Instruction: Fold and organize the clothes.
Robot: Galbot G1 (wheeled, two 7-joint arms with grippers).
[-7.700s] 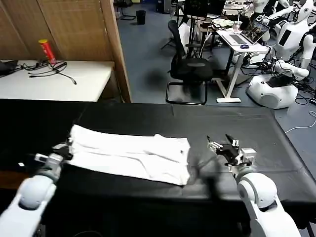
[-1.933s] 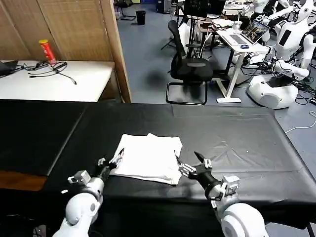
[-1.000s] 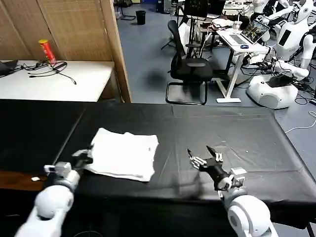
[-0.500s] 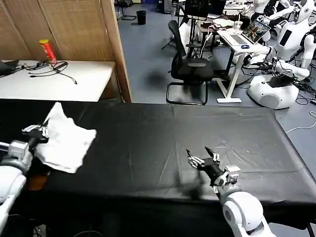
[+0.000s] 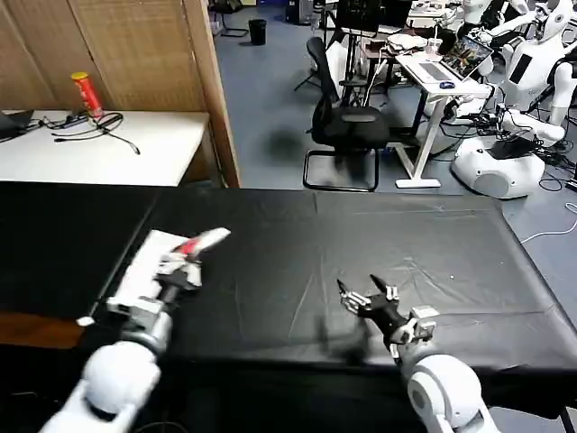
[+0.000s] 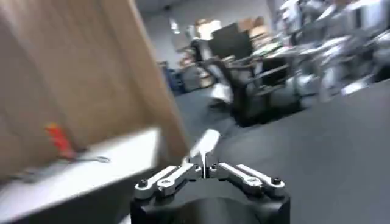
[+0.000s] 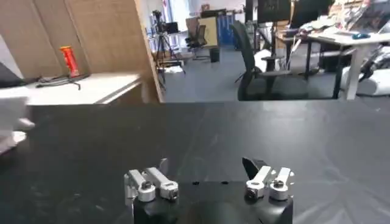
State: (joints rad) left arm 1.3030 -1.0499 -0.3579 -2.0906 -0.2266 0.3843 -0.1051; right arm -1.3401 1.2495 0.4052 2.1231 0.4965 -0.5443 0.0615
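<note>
No legible text, labels, brand marks or nos. on any item; red can (image 5: 86, 93) print unreadable.

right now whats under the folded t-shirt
The black table lies under the T-shirt, at the robot's left. The left gripper is in front of its near edge, covering that part. Anything between shirt and table is hidden.

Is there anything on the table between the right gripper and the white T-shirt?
Nothing visible lies between them: bare black table separates the right gripper from the T-shirt. The left gripper sits at the shirt's nearer side.
</note>
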